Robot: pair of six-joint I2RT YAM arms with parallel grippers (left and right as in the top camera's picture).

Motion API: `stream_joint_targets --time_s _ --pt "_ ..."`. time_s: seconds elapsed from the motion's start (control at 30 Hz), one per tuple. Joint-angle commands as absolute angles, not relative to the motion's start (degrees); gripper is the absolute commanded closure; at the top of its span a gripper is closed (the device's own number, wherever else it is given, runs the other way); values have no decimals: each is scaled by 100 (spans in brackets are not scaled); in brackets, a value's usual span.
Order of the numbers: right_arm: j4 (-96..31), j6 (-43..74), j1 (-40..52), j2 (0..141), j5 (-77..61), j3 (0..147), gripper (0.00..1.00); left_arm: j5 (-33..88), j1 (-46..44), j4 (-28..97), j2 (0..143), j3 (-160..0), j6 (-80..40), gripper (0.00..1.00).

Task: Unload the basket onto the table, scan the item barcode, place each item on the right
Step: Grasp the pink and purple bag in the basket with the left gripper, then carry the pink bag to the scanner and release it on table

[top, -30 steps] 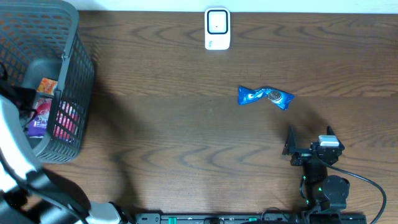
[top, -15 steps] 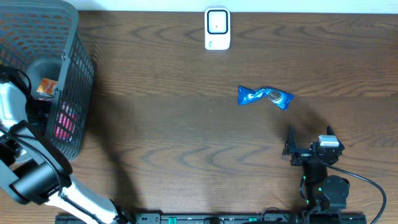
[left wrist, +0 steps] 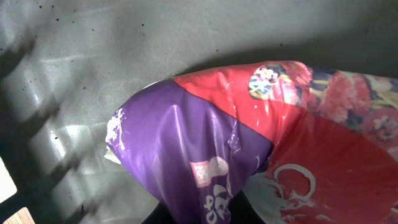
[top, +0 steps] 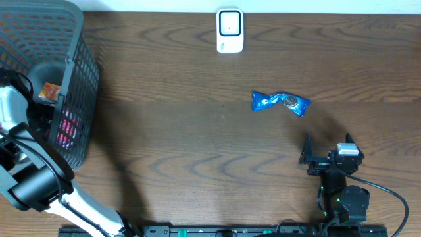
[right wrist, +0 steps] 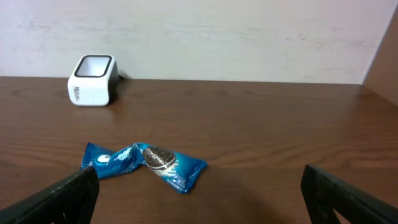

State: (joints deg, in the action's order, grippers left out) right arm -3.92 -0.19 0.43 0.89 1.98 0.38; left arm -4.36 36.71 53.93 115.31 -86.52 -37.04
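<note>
Purple-and-red foil snack packet (left wrist: 205,149) in the left grey mesh basket (top: 85,99), pinched by the left gripper (left wrist: 199,214), could slip: slick foil, thin hold. Right gripper (right wrist: 202,199) gapes wide, empty.

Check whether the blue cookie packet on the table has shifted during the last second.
No. The blue plastic cookie packet lies where it did, same offset from the white box-shaped scanner.

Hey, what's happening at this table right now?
The left pincer is down inside the wire basket, shut on a purple and red snack packet lying at the bottom. The right pincer sits open, facing a blue cookie packet and the white scanner. Nothing is at the scanner yet.
</note>
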Motion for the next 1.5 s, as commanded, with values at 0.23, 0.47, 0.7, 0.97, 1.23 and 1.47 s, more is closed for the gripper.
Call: stream_joint_targets --time_s 0.23,0.47,0.7,0.97,1.23,1.47 --pt "-412 80 3 64 204 32 1 904 3710 4678 9898 -8949 -2915 93" --pt "-412 80 3 64 204 32 1 928 3699 4062 8241 -8949 -2897 93" --pt "-412 80 3 64 204 32 1 2504 3256 3334 7039 -8949 -2781 93" --pt "-412 80 3 64 204 32 1 3232 875 3118 7153 -8932 -2366 93" --pt "-412 80 3 64 204 32 1 2154 -1251 3356 8873 -8932 -1496 93" --pt "-412 80 3 64 204 32 1 1288 -2163 2934 10724 -8932 -1483 93"
